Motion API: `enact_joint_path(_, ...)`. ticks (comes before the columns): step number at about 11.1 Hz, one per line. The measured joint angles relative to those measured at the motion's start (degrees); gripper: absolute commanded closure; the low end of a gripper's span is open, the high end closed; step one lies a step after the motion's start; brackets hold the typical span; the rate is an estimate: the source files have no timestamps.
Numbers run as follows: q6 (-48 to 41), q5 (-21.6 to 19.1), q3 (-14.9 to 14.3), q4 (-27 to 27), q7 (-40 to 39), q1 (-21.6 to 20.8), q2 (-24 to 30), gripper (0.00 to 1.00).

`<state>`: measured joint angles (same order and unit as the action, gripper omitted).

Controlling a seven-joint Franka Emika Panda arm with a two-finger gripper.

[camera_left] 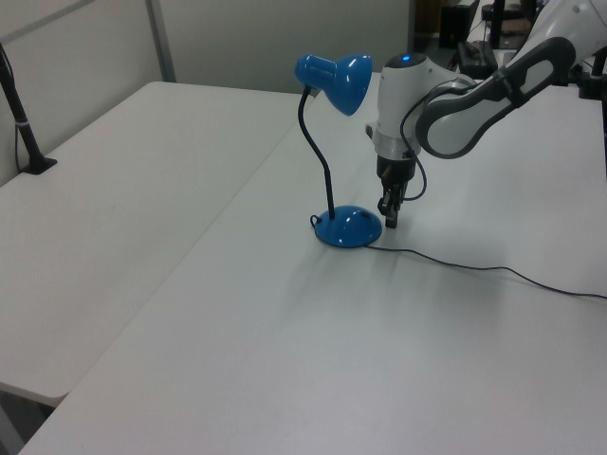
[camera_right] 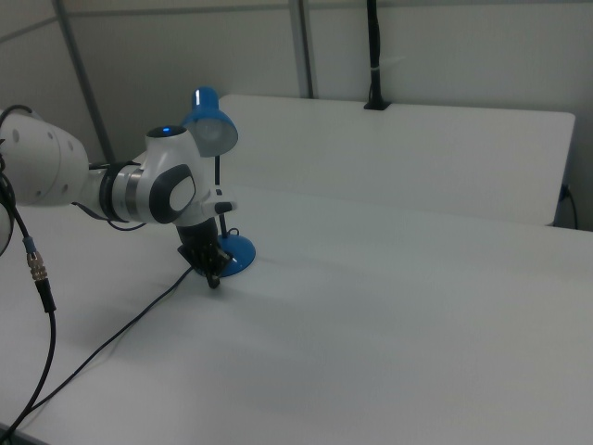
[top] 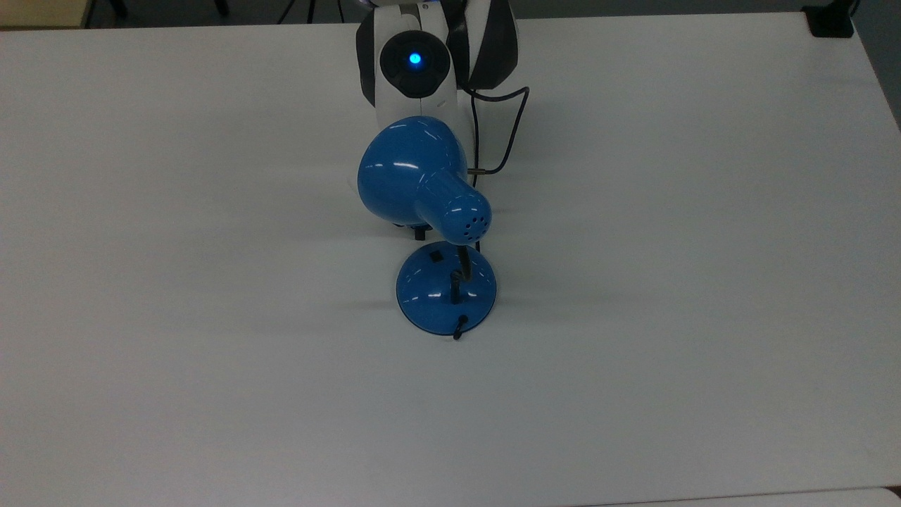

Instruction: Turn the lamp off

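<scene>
I see the lamp (camera_left: 334,152) standing near the middle of the white desk (camera_left: 285,360), its round base (top: 446,291) flat on the surface, its shade (top: 412,179) up on the bent neck and giving no glow, and its cord (camera_left: 474,267) running away over the desk toward the left view's right. My tool (camera_left: 389,214) hangs pointing down just beside the base, on the left view's right of it and close above the desk, not touching the lamp as far as I can see. Its fingers are together.
</scene>
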<state>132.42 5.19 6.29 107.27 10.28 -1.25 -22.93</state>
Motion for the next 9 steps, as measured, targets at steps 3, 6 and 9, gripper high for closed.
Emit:
enact_joint_path(3, -13.9, 0.2, 0.0, -0.7, -4.8, 1.2, 3.6, 0.42)
enact_joint_path(6, -28.6, 0.2, 0.0, -1.0, -11.1, 2.5, 11.8, 0.0)
enact_joint_path(9, -35.4, 0.2, 0.0, -3.3, -12.4, 3.8, 18.5, 0.0)
